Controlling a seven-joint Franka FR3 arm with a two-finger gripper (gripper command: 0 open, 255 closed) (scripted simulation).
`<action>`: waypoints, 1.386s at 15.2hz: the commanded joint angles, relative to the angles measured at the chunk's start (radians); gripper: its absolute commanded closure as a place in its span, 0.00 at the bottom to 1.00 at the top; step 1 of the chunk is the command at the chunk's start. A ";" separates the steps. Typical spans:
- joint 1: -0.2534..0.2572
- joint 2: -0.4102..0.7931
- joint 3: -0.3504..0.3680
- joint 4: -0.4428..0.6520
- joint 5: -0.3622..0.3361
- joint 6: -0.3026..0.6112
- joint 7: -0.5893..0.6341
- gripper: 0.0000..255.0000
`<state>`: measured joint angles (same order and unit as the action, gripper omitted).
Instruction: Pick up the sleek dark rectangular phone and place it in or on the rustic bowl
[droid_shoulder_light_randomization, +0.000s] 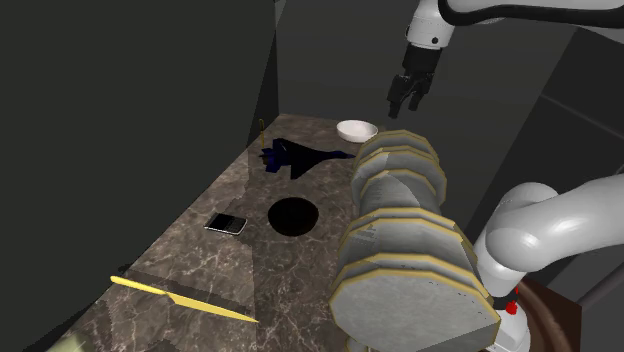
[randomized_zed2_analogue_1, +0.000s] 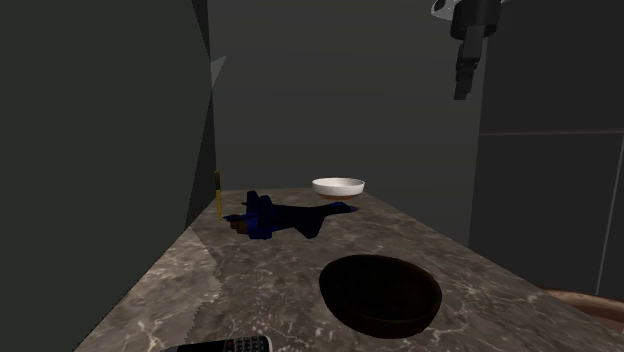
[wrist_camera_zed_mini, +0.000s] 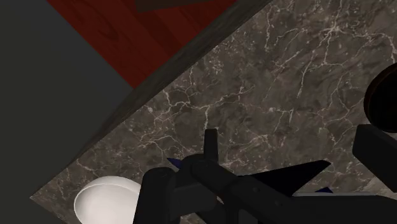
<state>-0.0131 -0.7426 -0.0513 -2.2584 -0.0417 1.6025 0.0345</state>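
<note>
The dark rectangular phone (droid_shoulder_light_randomization: 226, 223) lies flat on the marble counter (droid_shoulder_light_randomization: 300, 260), toward the shoulder view's left; its end with keys shows in the second exterior view (randomized_zed2_analogue_1: 225, 345). Just beside it sits a dark, deep round bowl (droid_shoulder_light_randomization: 293, 216) (randomized_zed2_analogue_1: 381, 293), whose rim also shows past one finger in the wrist view (wrist_camera_zed_mini: 383, 102). My gripper (droid_shoulder_light_randomization: 408, 97) (randomized_zed2_analogue_1: 465, 78) (wrist_camera_zed_mini: 266, 173) hangs high over the counter's far end, well away from the phone. Its fingers stand apart, nothing between them.
A dark blue toy jet (droid_shoulder_light_randomization: 300, 157) (randomized_zed2_analogue_1: 285, 217) (wrist_camera_zed_mini: 280, 181) lies under the gripper, with a shallow white bowl (droid_shoulder_light_randomization: 357, 130) (randomized_zed2_analogue_1: 338, 185) (wrist_camera_zed_mini: 105, 200) behind it. A yellow blade (droid_shoulder_light_randomization: 185, 298) lies near the front. A tall stack of grey, yellow-rimmed discs (droid_shoulder_light_randomization: 410, 240) stands by the arm's stand.
</note>
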 joint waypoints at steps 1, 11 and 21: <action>0.000 0.000 0.000 0.000 0.000 0.000 0.000 0.00; 0.080 0.213 0.121 -0.008 0.067 0.202 0.081 0.00; 0.145 0.490 0.238 0.084 0.082 0.369 0.161 0.00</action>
<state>0.1270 -0.2853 0.1772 -2.1883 0.0420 1.9550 0.1895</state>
